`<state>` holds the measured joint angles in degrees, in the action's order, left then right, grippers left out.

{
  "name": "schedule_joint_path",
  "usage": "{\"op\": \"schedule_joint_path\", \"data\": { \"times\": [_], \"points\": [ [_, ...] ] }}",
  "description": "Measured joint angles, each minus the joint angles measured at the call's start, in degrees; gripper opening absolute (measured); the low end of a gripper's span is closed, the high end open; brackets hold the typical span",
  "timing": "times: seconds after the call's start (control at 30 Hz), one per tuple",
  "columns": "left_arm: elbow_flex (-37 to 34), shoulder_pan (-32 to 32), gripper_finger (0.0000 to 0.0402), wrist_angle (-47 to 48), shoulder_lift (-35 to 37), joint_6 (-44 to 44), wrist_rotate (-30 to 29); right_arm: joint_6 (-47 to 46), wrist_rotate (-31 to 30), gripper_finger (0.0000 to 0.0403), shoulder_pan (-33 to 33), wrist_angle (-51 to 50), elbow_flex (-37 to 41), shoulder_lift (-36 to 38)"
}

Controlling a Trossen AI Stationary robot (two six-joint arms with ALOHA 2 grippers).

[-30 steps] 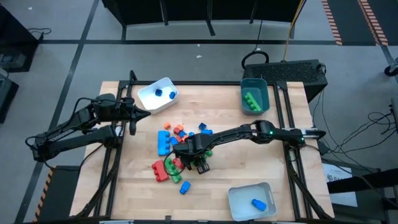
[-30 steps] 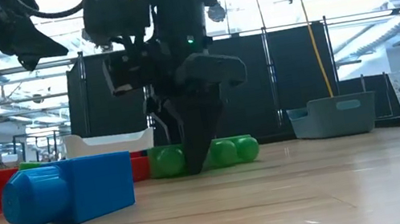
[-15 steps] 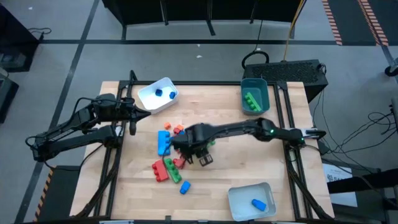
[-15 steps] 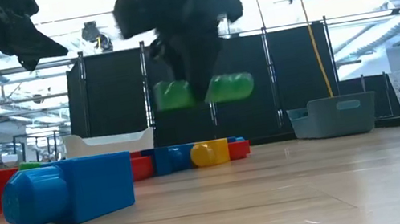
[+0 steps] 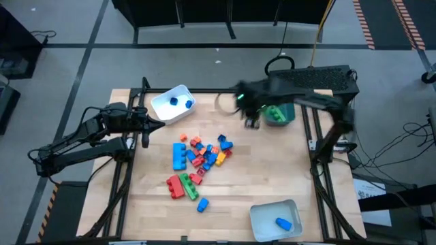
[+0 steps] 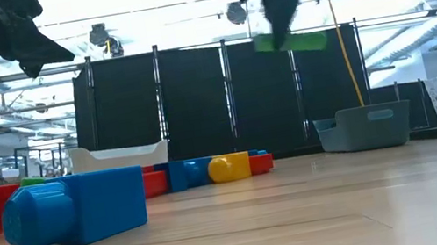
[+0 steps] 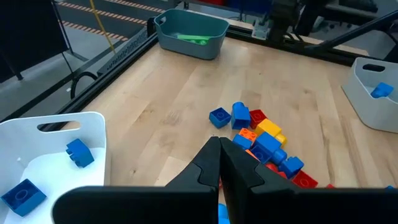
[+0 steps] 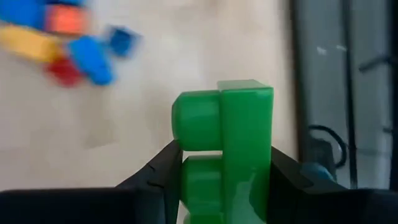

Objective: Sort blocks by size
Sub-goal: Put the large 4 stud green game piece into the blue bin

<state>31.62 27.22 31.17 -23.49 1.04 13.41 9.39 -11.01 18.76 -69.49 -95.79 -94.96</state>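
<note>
My right gripper (image 5: 253, 120) hangs high over the table's far right part, just left of the teal tray (image 5: 291, 95), and is shut on a green block (image 8: 231, 134) with round studs, which also shows in the low view as the green block (image 6: 291, 41). The other blocks lie in a loose pile (image 5: 203, 152) at the table's middle, with a red and green group (image 5: 181, 184) and a single blue block (image 5: 202, 205) nearer the front. My left gripper (image 7: 219, 147) waits shut at the left side, near the white tray (image 5: 161, 99). My right gripper pinches the green block between its two fingers, one finger (image 8: 163, 169) on the studded face, the other (image 8: 287, 177) on the opposite flat face (image 8: 261, 155). The fingers slant steeply down from above. One end of the block sticks out past the fingertips, and the block is lifted clear of the table.
The white tray at the far left holds two blue blocks (image 5: 180, 103). The teal tray holds green blocks (image 5: 275, 110). A grey-white tray (image 5: 262, 216) at the near right holds one blue block (image 5: 283, 223). Bare wood lies between the pile and the trays.
My right gripper has lifted the green block out of the pile at the table's middle. It has swung fast up and toward the far right, to beside the teal tray, rolling as it went. The block stays between its fingers. The pile now shows uncovered.
</note>
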Motion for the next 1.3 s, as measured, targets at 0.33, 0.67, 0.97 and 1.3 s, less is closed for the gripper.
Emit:
{"op": "schedule_joint_path", "data": {
  "times": [0.33,0.67,0.97,1.3],
  "points": [
    [0.0,0.0,0.0011,0.0,0.0,0.0,0.0,-8.4,-2.5,0.0138,22.6,19.3,21.7,14.3],
    [0.0,0.0,0.0011,0.0,0.0,0.1,0.0,-16.3,-2.2,0.0138,29.0,24.8,30.0,8.7],
    [0.0,0.0,0.0011,0.0,0.0,0.1,0.0,-16.5,-2.2,0.0138,30.1,26.2,33.8,6.0],
    [0.0,0.0,0.0011,-0.1,0.0,0.1,0.0,-16.3,0.5,0.0258,29.9,26.1,33.9,6.0]
  ]
}}
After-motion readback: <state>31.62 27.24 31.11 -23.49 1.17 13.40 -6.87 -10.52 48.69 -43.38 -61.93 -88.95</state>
